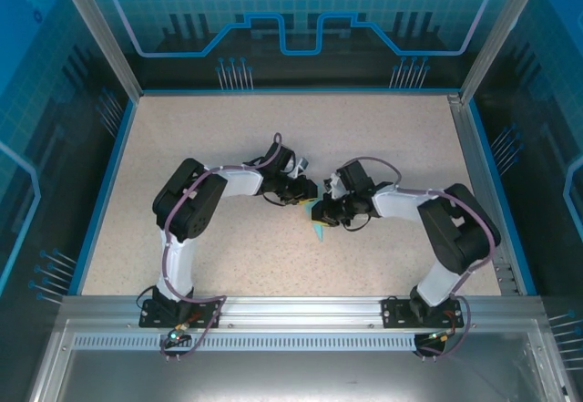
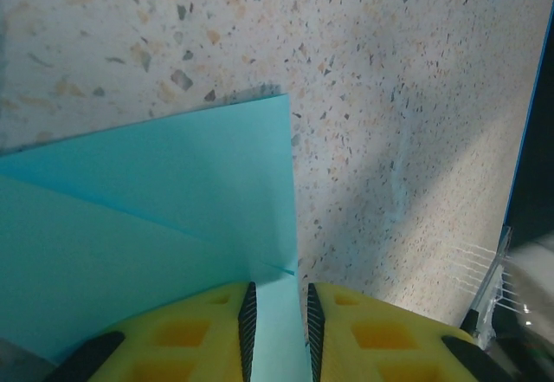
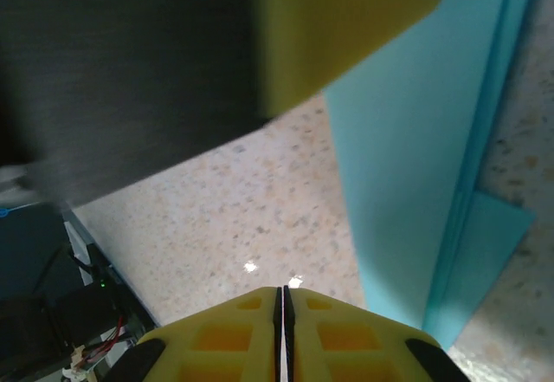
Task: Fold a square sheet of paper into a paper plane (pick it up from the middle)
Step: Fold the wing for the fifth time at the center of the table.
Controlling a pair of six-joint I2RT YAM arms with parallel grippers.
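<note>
Here, at the middle of the speckled desk (image 1: 228, 128), turquoise paper (image 1: 319, 231) mostly hidden beneath the two wrists, one pale tip poking out toward the near edge. Left arm (image 1: 187, 206) and right arm (image 1: 455, 229) bent inward, wrists nearly meeting above the sheet. From the left wrist: folded layers with a slanting crease, one sharp corner pointing away, a straight right-hand edge running back between the left fingers (image 2: 381, 339); left jaws parted by a narrow gap, paper showing through that gap, contact with the ribbed pads (image 2: 248, 321) impossible to tell. From the right wrist: right jaws clenched, right fingers (image 3: 346, 339) pressed together with only a hairline between, nothing held; paper just beside them on the right of this view, stacked in at least two layers, a lower corner jutting out onto the desk. Above, blurred and close, one of the left fingers over the paper's upper part, dark housing (image 3: 130, 53) beside it.
</note>
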